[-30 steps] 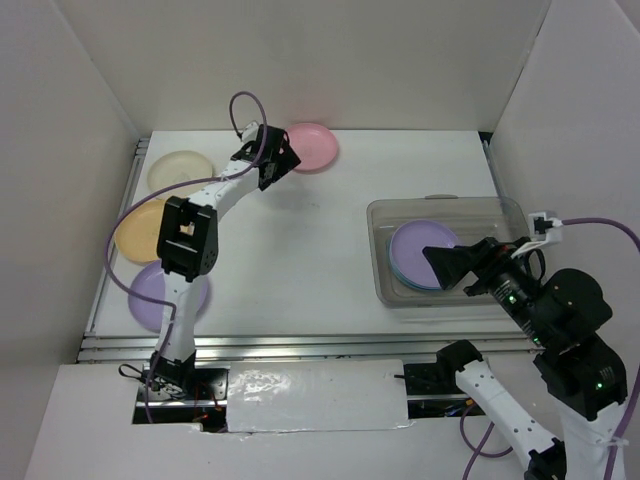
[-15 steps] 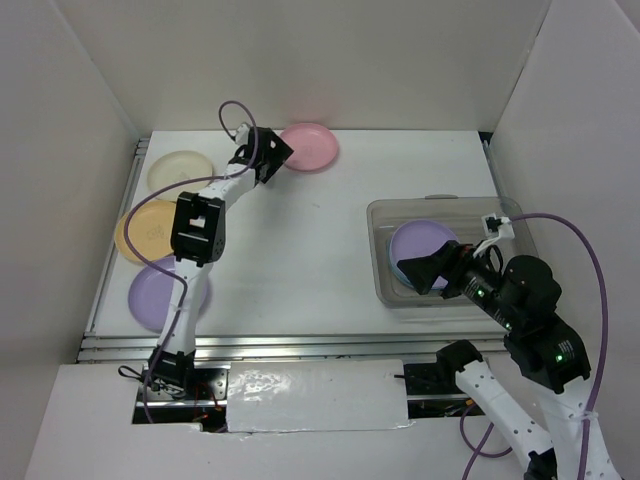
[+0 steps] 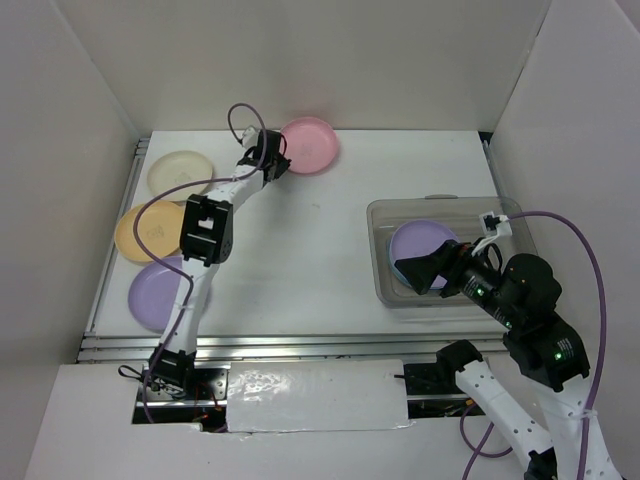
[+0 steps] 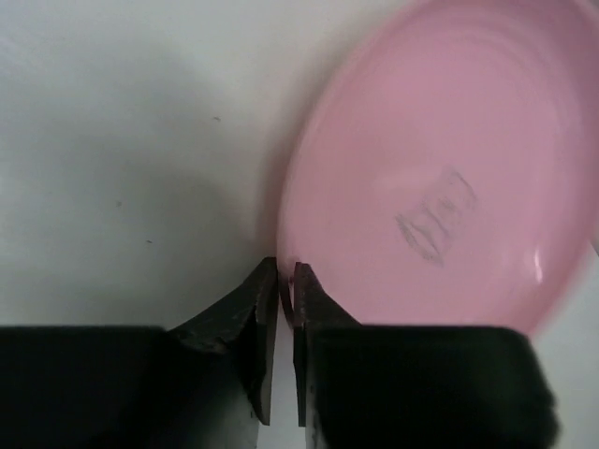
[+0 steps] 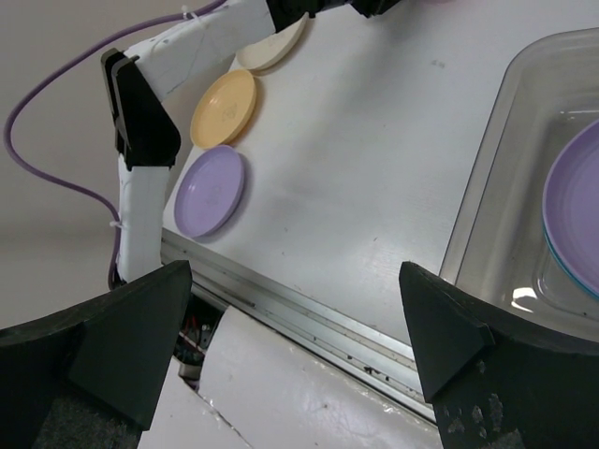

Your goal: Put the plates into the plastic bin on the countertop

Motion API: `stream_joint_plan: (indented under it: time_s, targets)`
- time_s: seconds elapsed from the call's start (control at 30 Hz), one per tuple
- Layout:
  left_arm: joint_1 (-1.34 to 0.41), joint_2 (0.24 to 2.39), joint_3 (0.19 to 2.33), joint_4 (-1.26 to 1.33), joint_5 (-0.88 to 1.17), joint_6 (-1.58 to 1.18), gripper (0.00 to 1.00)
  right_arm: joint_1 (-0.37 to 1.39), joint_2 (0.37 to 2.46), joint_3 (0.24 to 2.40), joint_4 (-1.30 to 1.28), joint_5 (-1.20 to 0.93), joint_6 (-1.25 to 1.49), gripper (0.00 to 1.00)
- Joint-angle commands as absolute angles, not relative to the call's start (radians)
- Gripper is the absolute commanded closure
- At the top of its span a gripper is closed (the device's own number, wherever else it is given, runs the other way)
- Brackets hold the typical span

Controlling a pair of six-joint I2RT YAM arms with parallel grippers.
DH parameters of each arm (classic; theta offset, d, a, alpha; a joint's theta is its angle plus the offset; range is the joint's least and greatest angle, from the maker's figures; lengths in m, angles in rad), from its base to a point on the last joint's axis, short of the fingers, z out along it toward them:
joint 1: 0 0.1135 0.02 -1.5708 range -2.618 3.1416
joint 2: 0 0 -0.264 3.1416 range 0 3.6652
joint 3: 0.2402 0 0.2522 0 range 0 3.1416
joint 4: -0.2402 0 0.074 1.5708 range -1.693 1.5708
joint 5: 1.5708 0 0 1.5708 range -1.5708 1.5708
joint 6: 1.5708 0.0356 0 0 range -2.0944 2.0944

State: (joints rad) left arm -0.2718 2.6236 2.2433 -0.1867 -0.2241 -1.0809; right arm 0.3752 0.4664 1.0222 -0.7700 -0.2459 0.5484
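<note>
You have the left end effector (image 4: 286,279) pinched narrow on the rim of the pink plate (image 4: 440,159) at the tabletop's (image 3: 310,230) far edge; next, lift it and carry it to the plastic bin (image 3: 375,255) near the right edge.

One plate (image 3: 310,145) lies far back, three plates (image 3: 150,230) left, plastic bin (image 3: 450,203) right

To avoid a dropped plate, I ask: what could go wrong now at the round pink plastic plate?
The left gripper pinches only the thin rim of the round pink plastic plate, so it may slip out on lifting. The right gripper hangs open at the clear plastic bin; the arms might collide there.
</note>
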Motion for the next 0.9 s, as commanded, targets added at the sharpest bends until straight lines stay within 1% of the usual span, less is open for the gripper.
stream_joint_plan:
  time_s: [0.0, 0.07, 0.1, 0.13, 0.17, 0.2, 0.23, 0.27, 0.33, 0.37, 0.4, 0.43, 0.47, 0.6, 0.73, 0.8, 0.87]
  targets:
    - [-0.273, 2.648, 2.212, -0.224, -0.258, -1.068, 0.8, 0.38, 0.469, 1.061, -0.724, -0.258, 0.522, 0.0]
    - [-0.27, 2.623, 2.172, -0.216, -0.244, -1.065, 0.88, 0.38, 0.466, 1.065, -0.732, -0.249, 0.52, 0.0]
    - [-0.267, 2.602, 2.14, -0.204, -0.232, -1.065, 1.0, 0.379, 0.463, 1.066, -0.732, -0.244, 0.517, 0.0]
    - [-0.268, 2.573, 2.099, -0.184, -0.236, -1.059, 1.0, 0.379, 0.46, 1.066, -0.733, -0.238, 0.515, 0.0]
    - [-0.271, 2.489, 2.051, -0.155, -0.247, -1.058, 1.0, 0.38, 0.459, 1.068, -0.735, -0.233, 0.512, 0.0]
    - [-0.281, 2.432, 1.94, -0.138, -0.262, -1.057, 1.0, 0.38, 0.456, 1.069, -0.741, -0.223, 0.511, 0.0]
    - [-0.288, 2.372, 1.88, -0.115, -0.296, -1.046, 1.0, 0.38, 0.46, 1.071, -0.744, -0.219, 0.509, 0.0]
    - [-0.297, 2.224, 1.749, -0.063, -0.313, -1.033, 1.0, 0.382, 0.459, 1.077, -0.752, -0.216, 0.508, 0.0]
    - [-0.339, 2.067, 1.636, -0.019, -0.362, -0.958, 1.0, 0.382, 0.454, 1.084, -0.756, -0.212, 0.509, 0.0]
    - [-0.385, 1.919, 1.564, -0.009, -0.374, -0.921, 1.0, 0.379, 0.446, 1.091, -0.761, -0.204, 0.505, 0.0]
    - [-0.406, 1.858, 1.537, 0.027, -0.371, -0.802, 1.0, 0.38, 0.442, 1.094, -0.765, -0.186, 0.505, 0.0]
    - [-0.428, 1.764, 1.528, 0.025, -0.329, -0.764, 1.0, 0.38, 0.439, 1.095, -0.772, -0.175, 0.506, 0.0]
    - [-0.449, 1.731, 1.537, -0.032, -0.319, -0.747, 1.0, 0.382, 0.433, 1.092, -0.773, -0.167, 0.506, 0.0]
    - [-0.598, 1.683, 1.584, -0.225, -0.235, -0.677, 1.0, 0.38, 0.416, 1.118, -0.795, -0.098, 0.511, 0.0]
    - [-0.719, 1.793, 1.687, -0.311, -0.187, -0.666, 1.0, 0.382, 0.431, 1.227, -0.859, -0.003, 0.54, 0.0]
    - [-0.774, 1.845, 1.724, -0.31, -0.12, -0.667, 1.0, 0.382, 0.468, 1.314, -0.937, 0.058, 0.548, 0.0]
    - [-0.83, 1.937, 1.819, -0.351, -0.11, -0.667, 1.0, 0.382, 0.485, 1.382, -0.994, 0.099, 0.554, 0.0]
